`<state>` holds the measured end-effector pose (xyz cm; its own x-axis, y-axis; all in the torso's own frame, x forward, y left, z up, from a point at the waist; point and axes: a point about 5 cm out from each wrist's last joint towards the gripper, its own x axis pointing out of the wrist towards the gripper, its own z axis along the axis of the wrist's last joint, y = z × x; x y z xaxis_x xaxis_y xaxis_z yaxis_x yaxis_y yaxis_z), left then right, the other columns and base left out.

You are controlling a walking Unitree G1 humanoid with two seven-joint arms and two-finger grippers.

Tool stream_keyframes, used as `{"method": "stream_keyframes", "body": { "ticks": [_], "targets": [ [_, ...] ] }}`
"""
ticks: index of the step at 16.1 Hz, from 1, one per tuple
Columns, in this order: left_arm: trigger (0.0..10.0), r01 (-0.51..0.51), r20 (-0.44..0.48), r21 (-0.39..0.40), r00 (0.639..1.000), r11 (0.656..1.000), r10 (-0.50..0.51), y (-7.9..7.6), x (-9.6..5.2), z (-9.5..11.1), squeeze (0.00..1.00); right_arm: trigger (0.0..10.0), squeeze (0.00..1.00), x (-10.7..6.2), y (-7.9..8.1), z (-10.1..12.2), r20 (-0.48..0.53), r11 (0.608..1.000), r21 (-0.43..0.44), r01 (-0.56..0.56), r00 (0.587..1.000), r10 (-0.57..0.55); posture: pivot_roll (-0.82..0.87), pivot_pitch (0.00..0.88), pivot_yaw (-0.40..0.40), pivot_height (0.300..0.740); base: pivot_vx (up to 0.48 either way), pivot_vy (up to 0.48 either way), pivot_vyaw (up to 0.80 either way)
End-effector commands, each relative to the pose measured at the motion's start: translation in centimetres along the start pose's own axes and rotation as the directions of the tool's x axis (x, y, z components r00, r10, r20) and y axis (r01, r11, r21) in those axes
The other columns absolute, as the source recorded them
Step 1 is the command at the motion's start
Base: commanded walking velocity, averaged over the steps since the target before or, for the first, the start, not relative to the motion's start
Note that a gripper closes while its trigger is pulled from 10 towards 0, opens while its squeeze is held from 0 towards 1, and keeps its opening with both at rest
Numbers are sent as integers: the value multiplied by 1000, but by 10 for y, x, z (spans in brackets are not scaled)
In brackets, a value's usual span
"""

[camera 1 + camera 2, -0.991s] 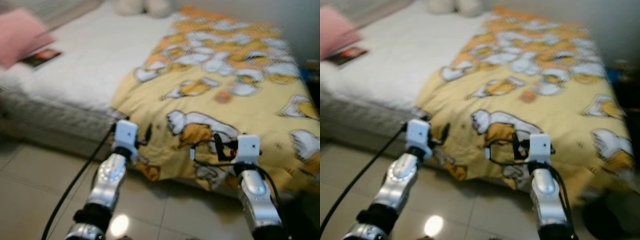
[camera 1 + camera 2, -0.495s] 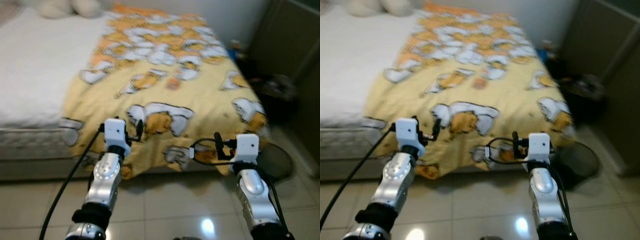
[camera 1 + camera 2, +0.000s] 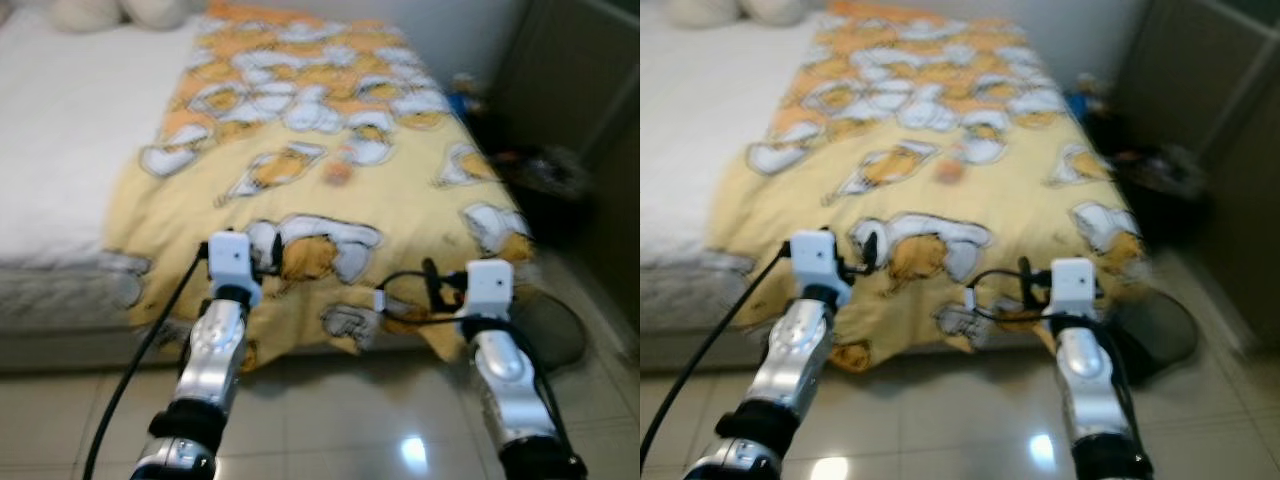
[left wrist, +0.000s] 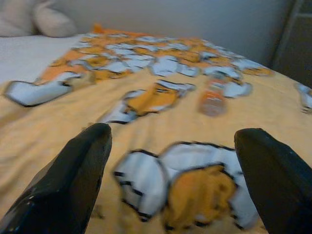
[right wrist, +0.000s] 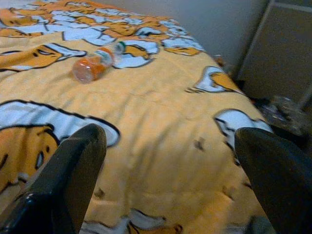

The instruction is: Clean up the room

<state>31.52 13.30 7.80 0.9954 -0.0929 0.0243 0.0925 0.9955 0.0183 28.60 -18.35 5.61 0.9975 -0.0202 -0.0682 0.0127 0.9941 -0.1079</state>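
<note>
1. A bed (image 3: 60,150) has a yellow blanket (image 3: 400,220) with a cartoon pattern; it hangs over the foot end, above the tiled floor (image 3: 330,430).
2. A small orange bottle (image 5: 92,66) lies on its side on the blanket, near the middle, well apart from both grippers.
3. The left gripper (image 4: 170,180) is held out over the blanket's near edge; its fingers are spread wide and hold nothing.
4. The right gripper (image 5: 168,180) is beside it; its fingers are spread wide too, with nothing between them.

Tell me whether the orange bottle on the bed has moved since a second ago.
No. The orange bottle lies on the same spot of the yellow blanket; the camera shifted.
</note>
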Motion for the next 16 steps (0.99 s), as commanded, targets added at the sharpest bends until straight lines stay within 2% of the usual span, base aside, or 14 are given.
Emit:
{"method": "stream_keyframes", "body": {
  "ticks": [1, 7, 14, 16],
  "targets": [
    [10000, -14, -9, 18, 1000, 1000, 14, 5, 1, -1, 0, 10000, 0, 5, 7, 7, 27, 1000, -2, -20, 999, 20, -58, 0, -26, 740, 458, 0, 0],
    [10000, 14, 3, 34, 1000, 999, -14, 1, 1, 1, 0, 10000, 0, 0, 7, 2, 9, 1000, 11, -28, 1000, 28, -60, 0, -22, 740, 461, 0, 0],
    [10000, 44, 1, 42, 999, 998, -44, -5, 6, 2, 0, 10000, 0, 2, 5, 0, -7, 1000, -6, -18, 1000, 18, -60, 0, -20, 740, 460, 0, -764],
    [10000, 39, -4, 49, 999, 998, -39, -4, 10, 3, 0, 10000, 0, 2, 8, 1, 7, 999, -5, -34, 999, 34, -63, 0, -20, 740, 461, 0, 0]
  ]
}}
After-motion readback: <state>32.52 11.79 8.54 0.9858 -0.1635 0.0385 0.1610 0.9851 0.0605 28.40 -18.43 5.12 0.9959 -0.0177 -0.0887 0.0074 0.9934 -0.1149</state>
